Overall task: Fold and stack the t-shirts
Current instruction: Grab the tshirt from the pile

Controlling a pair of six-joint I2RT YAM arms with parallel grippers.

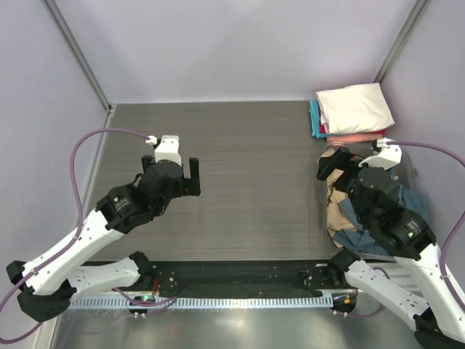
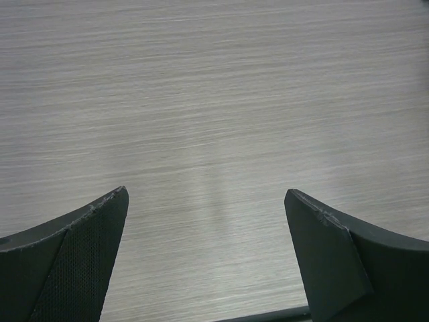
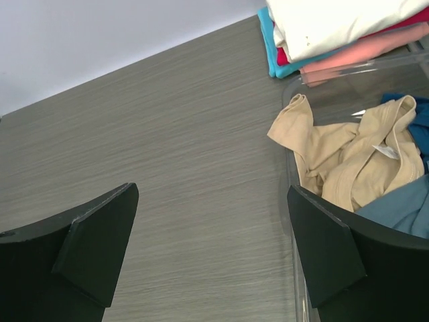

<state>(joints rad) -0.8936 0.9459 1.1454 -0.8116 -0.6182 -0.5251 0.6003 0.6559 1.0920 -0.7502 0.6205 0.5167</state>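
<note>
A crumpled tan t-shirt (image 3: 348, 161) lies in a clear bin (image 3: 293, 201) at the table's right side, on top of slate blue (image 3: 402, 208) and darker blue (image 3: 419, 127) t-shirts. Behind the bin sits a folded stack (image 1: 352, 113) with cream-white on top, then red, teal and pink. My right gripper (image 3: 213, 190) hovers open just left of the bin's rim, holding nothing, and in the top view this right gripper (image 1: 340, 166) is above the tan t-shirt (image 1: 336, 211). My left gripper (image 2: 206, 192) is open over bare table, at the left-centre (image 1: 183, 169).
The wood-grain table (image 1: 254, 174) is bounded by grey walls on the left, back and right. A black rail and metal strip (image 1: 240, 280) run along the near edge between the arm bases. Purple cables loop from both wrists.
</note>
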